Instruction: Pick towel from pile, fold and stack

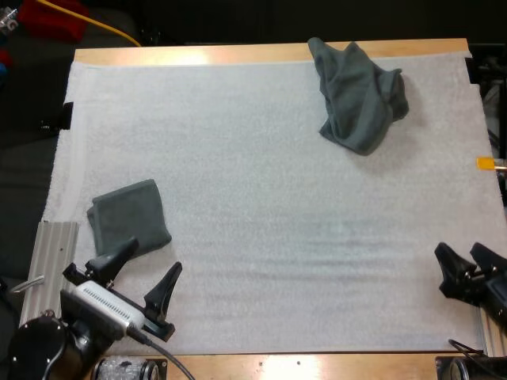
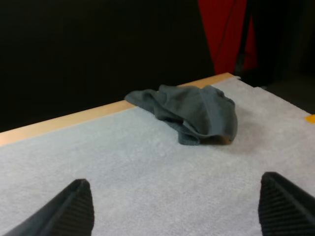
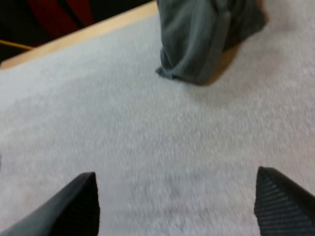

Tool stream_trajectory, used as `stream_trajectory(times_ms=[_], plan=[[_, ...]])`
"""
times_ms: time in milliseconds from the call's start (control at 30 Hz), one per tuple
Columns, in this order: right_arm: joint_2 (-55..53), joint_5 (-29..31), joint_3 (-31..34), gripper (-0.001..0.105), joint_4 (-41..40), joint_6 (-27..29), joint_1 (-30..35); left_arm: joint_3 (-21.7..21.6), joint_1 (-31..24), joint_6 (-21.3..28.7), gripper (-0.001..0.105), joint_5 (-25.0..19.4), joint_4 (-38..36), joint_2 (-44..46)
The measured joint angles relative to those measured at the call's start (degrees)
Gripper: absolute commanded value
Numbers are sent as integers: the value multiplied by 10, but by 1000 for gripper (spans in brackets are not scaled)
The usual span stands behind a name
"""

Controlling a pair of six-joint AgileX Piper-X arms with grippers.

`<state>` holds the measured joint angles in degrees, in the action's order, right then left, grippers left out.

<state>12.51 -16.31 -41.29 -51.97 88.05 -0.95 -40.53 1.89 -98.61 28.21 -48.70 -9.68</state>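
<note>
Crumpled towel (image 1: 360, 99) lies at the far right corner of the white mat (image 1: 261, 214); folded towel (image 1: 128, 215) sits at its near left; left gripper (image 1: 153, 257) and right gripper (image 1: 457, 250) stand released, empty.

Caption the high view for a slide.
Left gripper and right gripper open; folded towel near left, crumpled towel far right.

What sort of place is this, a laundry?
Likely a robot test bench: wooden table with white mat, left claw and right claw, a crumpled towel and a folded towel.
</note>
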Motion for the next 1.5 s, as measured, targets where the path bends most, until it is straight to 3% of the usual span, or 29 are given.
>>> stream_trajectory(times_ms=[233, 567, 1000, 1500], plan=[[98, -28, -42, 64, 51, -28, 0, -34, 22, 0, 68, 29, 29, -79], [241, -58, -93, 64, 120, -91, 0, -77, 98, 0, 68, 32, 51, -185], [402, -65, -111, 64, 224, -194, 0, -125, 159, 0, 68, -49, 43, -287], [589, -23, -111, 64, 357, -266, -55, -133, 169, 0, 68, -52, 21, -318]])
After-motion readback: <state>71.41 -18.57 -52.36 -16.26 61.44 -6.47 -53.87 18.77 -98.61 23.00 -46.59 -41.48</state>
